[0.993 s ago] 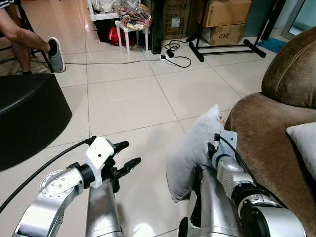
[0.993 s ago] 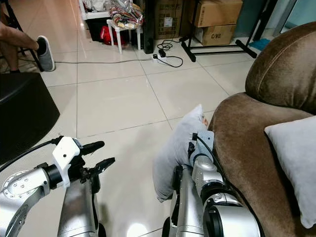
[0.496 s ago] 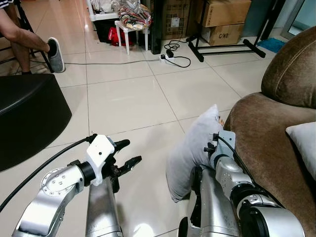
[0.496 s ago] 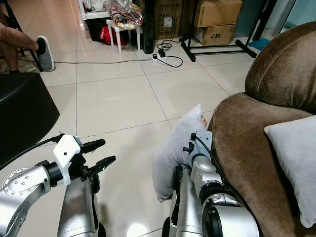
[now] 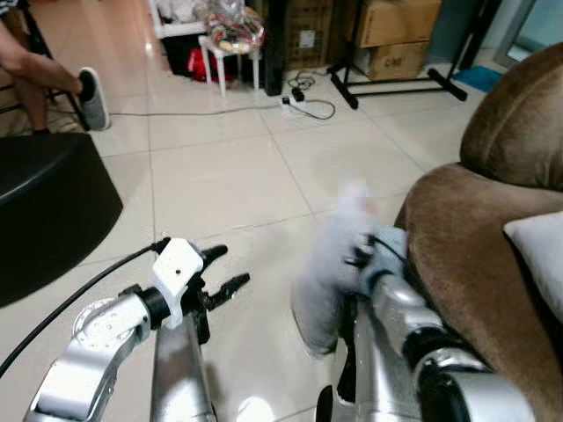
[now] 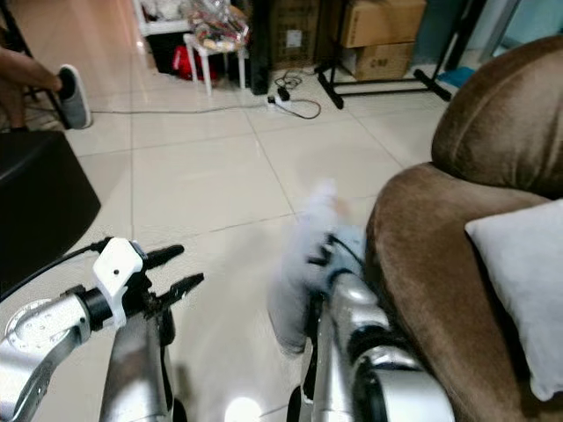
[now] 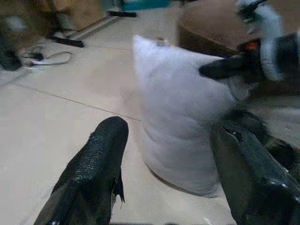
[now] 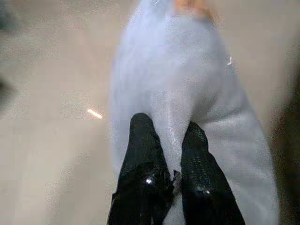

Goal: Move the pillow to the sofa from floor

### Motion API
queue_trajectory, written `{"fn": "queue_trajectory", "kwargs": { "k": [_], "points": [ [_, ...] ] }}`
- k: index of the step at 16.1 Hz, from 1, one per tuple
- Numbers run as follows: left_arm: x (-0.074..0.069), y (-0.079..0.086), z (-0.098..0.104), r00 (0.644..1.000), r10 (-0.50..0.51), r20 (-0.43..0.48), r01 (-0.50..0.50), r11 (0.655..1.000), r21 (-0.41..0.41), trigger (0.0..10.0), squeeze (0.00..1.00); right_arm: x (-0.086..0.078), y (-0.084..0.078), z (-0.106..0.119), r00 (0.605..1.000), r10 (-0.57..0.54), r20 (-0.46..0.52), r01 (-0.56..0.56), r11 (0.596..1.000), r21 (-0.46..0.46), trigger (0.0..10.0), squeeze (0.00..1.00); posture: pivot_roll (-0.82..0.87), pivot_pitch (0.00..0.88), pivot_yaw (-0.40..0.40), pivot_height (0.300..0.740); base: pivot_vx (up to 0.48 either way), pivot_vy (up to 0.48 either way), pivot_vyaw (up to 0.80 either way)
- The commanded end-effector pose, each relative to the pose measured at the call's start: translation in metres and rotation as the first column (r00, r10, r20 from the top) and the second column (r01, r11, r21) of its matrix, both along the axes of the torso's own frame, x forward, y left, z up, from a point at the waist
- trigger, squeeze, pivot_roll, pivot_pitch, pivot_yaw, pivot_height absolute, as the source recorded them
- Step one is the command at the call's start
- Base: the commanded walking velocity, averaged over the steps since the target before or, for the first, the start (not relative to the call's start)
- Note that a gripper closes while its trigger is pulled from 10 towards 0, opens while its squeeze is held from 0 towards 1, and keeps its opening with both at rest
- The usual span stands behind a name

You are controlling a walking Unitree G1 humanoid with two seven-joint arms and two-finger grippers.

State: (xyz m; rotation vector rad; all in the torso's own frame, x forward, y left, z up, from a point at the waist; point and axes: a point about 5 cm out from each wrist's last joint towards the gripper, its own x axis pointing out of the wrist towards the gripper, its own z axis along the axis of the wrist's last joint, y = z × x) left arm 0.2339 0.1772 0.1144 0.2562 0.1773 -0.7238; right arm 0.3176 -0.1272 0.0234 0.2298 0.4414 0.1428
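Grey pillow (image 5: 332, 268): I see it upright beside the front of the brown sofa (image 5: 479, 264), blurred in both eye views; I cannot tell whether its bottom corner touches the tiled floor (image 5: 229, 176).
Right gripper (image 8: 169, 140): my right wrist view shows both black fingers (image 8: 143, 140) pinched together on a fold of the pillow's cloth, so it grips the pillow.
Left gripper (image 5: 220, 271): spread apart and holding nothing, it hovers over the tiles to the left of the pillow; in my left wrist view the pillow (image 7: 180, 126) sits between and beyond the two fingers, apart from them.
Sofa: the rounded arm is just right of the pillow, and a second light cushion (image 6: 519, 294) already lies on the seat.
In the way, left: a black rounded block (image 5: 48, 211) stands on the floor close to my left arm, and a black cable (image 5: 79, 299) runs from that arm off the picture's edge.
In the way, ahead: open tile, then a white power strip with a black cord (image 5: 303, 98) lying on the floor.
Far side: a small white stool (image 5: 229, 53) piled with things, cardboard boxes (image 5: 396, 35), and a black floor stand (image 5: 400, 83).
Person: a leg and a grey shoe (image 5: 91, 98) at the upper left, well apart from my arms.
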Motion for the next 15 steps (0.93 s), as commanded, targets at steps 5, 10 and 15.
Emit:
{"fn": "queue_trajectory", "kwargs": {
  "k": [5,10,15],
  "points": [
    [0.000,0.006,0.016,0.974,0.185,0.127,-0.183,0.983,-0.031,10.0,0.00,-0.015,-0.003,0.054,0.960,0.057,0.276,-0.106,0.981,0.164,0.0,0.00,0.07,0.000,-0.027,0.401,0.000,0.000,0.00],
    [0.005,0.000,0.028,0.927,0.310,0.212,-0.295,0.950,-0.098,10.0,0.00,-0.055,-0.011,0.096,0.925,0.014,0.381,-0.059,0.992,0.107,10.0,0.00,0.04,0.000,-0.022,0.421,0.000,0.000,0.00],
    [0.007,0.000,0.028,0.922,0.320,0.216,-0.305,0.947,-0.104,10.0,0.00,-0.056,-0.011,0.096,0.928,-0.001,0.373,-0.048,0.991,0.121,10.0,0.00,0.04,0.000,-0.020,0.431,0.000,0.000,0.00]
  ]
}}
